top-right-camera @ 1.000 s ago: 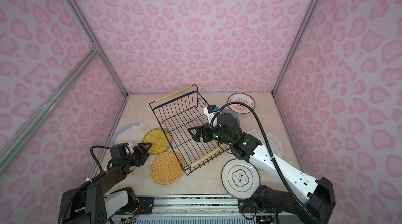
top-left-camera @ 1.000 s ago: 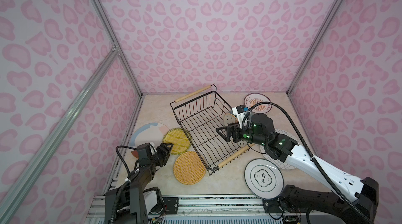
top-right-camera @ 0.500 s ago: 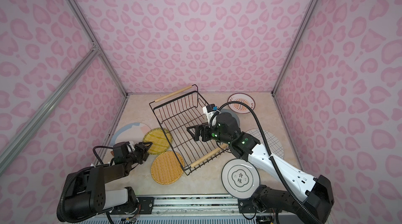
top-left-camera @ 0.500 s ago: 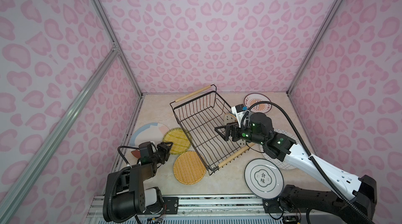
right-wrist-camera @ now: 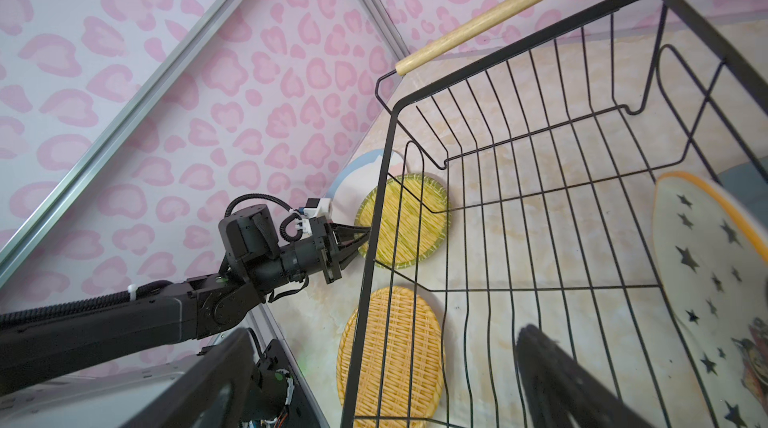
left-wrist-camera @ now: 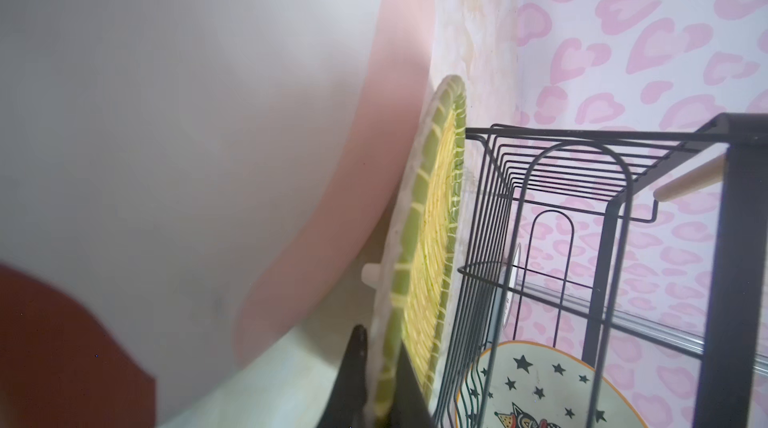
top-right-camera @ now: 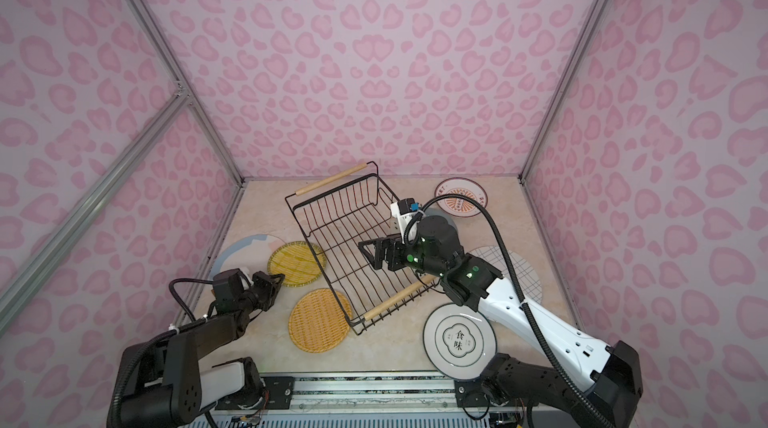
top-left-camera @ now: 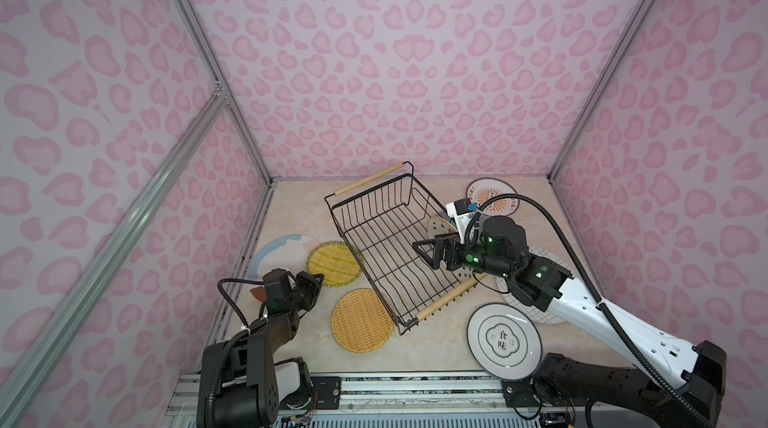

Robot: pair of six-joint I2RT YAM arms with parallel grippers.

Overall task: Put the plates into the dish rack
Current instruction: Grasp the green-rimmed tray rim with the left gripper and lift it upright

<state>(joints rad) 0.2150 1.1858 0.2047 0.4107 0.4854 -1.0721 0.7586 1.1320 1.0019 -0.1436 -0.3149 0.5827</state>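
Left fingers have closed on green-rimmed plate, right fingers wide over dish rack

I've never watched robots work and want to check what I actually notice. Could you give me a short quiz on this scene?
1. True or false: the left claw is shut on the rim of the green-edged woven plate.
2. Pick one: the right claw, hanging over the dish rack, is A) open and empty; B) shut on a plate; C) out of sight.
3. Fill in: in all, ___ woven plates are in view.

Key: 1 true; 2 A; 3 two.
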